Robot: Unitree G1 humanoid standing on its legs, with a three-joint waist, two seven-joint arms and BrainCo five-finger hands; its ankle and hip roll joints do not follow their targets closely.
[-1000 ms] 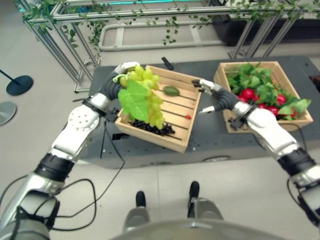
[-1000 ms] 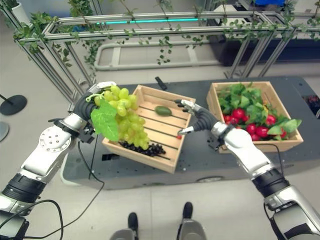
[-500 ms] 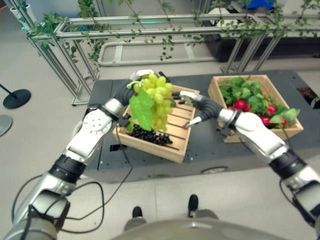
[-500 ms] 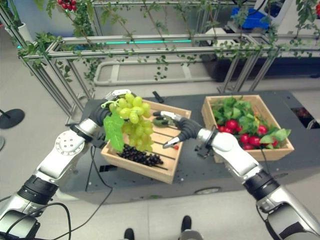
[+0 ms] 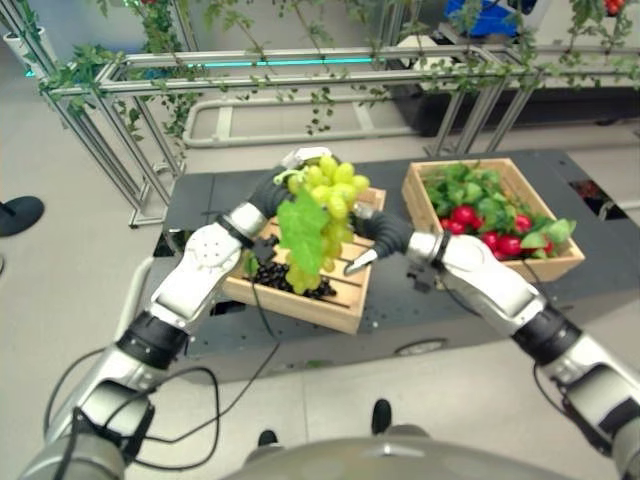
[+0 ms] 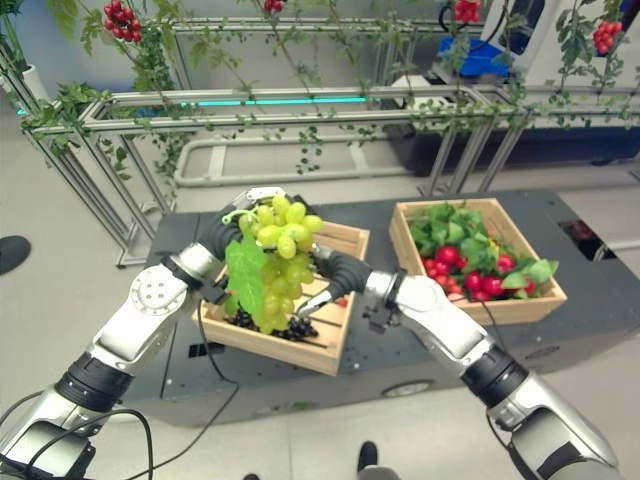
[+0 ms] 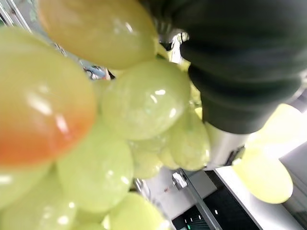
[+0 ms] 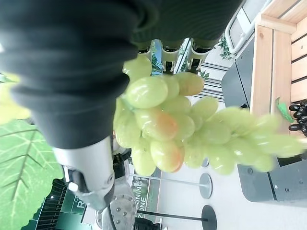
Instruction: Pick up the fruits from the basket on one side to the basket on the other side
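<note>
A bunch of green grapes point(image 5: 322, 215) with a large green leaf hangs above the left wooden crate point(image 5: 330, 308). My left hand point(image 5: 272, 190) is shut on the top of the bunch, whose grapes point(image 7: 144, 100) sit right against that hand. My right hand point(image 5: 372, 230) is open at the bunch's right side, with one finger pointing down beside it. In the right wrist view the grapes point(image 8: 163, 120) lie between that hand's fingers point(image 8: 165, 48) and its thumb. Dark grapes point(image 5: 280, 278) lie in the left crate. The right crate point(image 5: 480, 166) holds red fruits and green leaves.
Both crates stand on a dark table point(image 5: 200, 190). A metal frame hung with vines point(image 5: 300, 70) runs behind the table. A small red fruit point(image 6: 343, 300) lies in the left crate near my right hand.
My left hand has carried the green grapes to the right over the left crate. My right hand has moved left up to the bunch. The camera has also tilted up.
</note>
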